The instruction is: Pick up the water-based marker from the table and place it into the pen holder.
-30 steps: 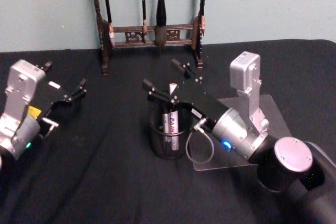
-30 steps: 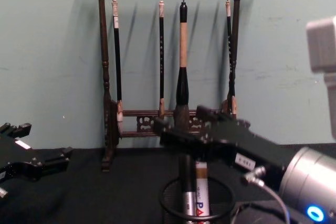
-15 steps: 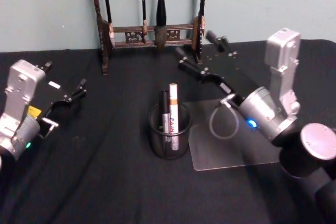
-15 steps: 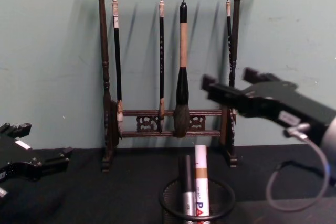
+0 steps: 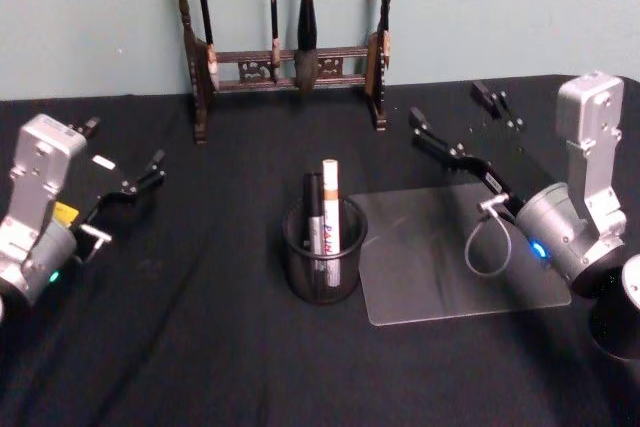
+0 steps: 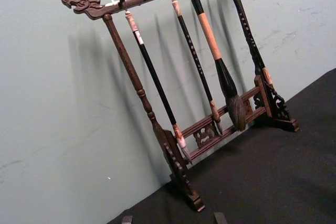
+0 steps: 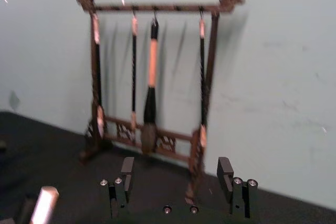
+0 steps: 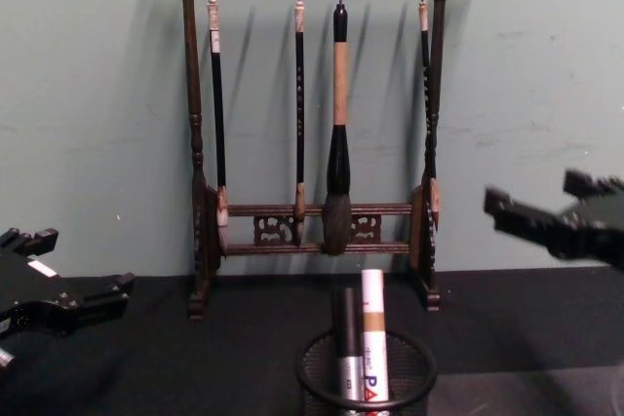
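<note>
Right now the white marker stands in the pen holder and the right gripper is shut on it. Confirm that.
Not quite. The white marker does stand in the pen holder, but the right gripper is open and holds nothing; it is apart from the holder, off to its right over the table. The head view shows this.
</note>
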### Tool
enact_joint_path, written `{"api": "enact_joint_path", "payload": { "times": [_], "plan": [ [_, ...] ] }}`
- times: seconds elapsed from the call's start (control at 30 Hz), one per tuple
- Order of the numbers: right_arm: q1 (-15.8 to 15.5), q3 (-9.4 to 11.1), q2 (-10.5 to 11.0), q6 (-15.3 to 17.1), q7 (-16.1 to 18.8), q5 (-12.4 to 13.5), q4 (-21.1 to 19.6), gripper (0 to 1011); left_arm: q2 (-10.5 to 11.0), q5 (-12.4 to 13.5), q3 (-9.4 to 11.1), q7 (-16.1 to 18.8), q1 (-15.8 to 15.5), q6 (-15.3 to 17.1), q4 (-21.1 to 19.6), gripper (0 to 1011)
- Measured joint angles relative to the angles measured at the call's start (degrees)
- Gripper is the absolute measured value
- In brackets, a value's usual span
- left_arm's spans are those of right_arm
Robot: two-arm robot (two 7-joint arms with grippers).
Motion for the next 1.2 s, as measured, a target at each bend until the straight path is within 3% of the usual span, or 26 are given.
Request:
{"api": "enact_joint_path", "payload": {
  "times": [0.27,0.6,0.77,1.2],
  "plan": [
    [-1.26,0.13,1.00,6.09,-2.88,-5.45,0.44,1002,0.00,0.00,0.00,0.00,0.00,0.00,0.00,1001],
    [-0.90,-0.36,0.73,11.96,-5.05,-10.62,1.85,1002,0.00,0.00,0.00,0.00,0.00,0.00,0.00,1001],
    [-0.55,-0.38,-0.09,12.55,-5.25,-11.73,3.13,1003,0.00,0.00,0.00,0.00,0.00,0.00,0.00,1001],
    [-0.57,-0.41,0.09,12.51,-5.21,-11.66,2.88,1002,0.00,0.00,0.00,0.00,0.00,0.00,0.00,1001]
  ]
}}
